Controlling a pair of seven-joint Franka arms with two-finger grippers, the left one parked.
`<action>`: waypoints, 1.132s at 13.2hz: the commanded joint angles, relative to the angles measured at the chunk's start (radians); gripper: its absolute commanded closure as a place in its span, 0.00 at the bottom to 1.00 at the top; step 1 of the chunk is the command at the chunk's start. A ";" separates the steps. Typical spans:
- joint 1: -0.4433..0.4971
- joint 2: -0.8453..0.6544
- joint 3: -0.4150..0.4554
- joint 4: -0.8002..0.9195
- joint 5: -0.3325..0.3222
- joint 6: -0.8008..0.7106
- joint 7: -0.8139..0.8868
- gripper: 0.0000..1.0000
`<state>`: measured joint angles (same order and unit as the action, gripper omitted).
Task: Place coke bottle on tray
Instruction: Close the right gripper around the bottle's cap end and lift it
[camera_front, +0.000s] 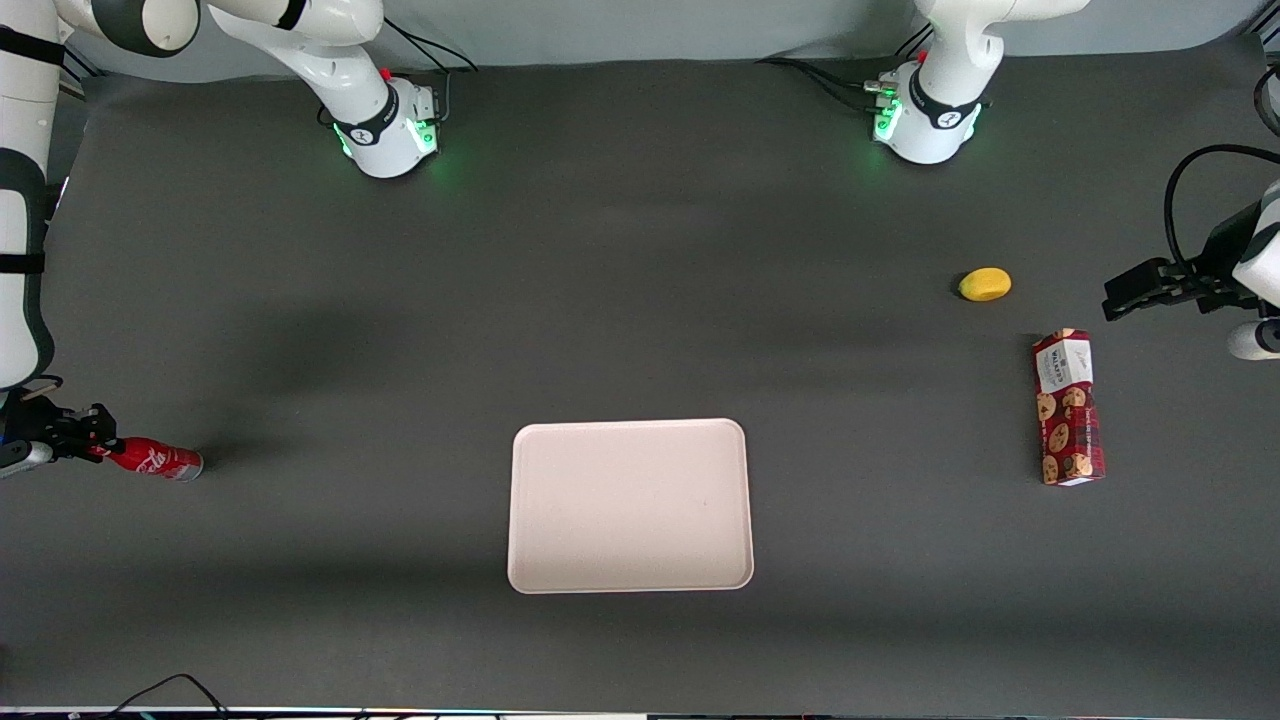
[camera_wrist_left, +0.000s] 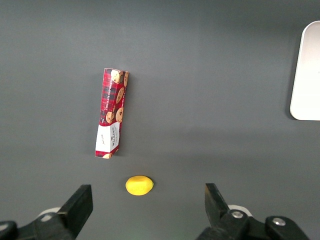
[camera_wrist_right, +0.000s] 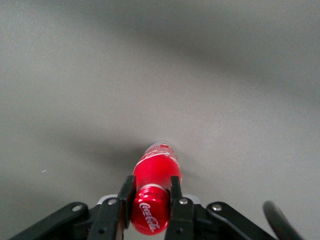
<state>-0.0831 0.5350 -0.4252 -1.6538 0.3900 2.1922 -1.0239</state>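
Note:
The coke bottle (camera_front: 155, 460) is a slim red bottle with white script, near the working arm's end of the table. My right gripper (camera_front: 92, 442) is shut on its cap end. In the right wrist view the fingers (camera_wrist_right: 127, 194) press both sides of the bottle (camera_wrist_right: 155, 172) just below the red cap, and the gripper (camera_wrist_right: 151, 197) looks down along it to its silvery base. I cannot tell whether the base touches the table. The cream-white tray (camera_front: 630, 505) lies flat mid-table, near the front camera, well apart from the bottle. One edge of it shows in the left wrist view (camera_wrist_left: 307, 70).
A red cookie box (camera_front: 1068, 405) lies toward the parked arm's end of the table; it also shows in the left wrist view (camera_wrist_left: 111, 112). A yellow lemon (camera_front: 985, 284) lies beside it, farther from the front camera, and shows in the left wrist view (camera_wrist_left: 139, 185).

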 joint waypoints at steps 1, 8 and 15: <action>0.011 -0.004 -0.007 0.074 0.004 -0.084 -0.010 1.00; 0.042 -0.104 0.006 0.426 -0.180 -0.562 0.273 1.00; 0.078 -0.279 0.121 0.479 -0.269 -0.805 0.562 1.00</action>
<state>-0.0084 0.2535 -0.3476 -1.1657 0.1491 1.3898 -0.5539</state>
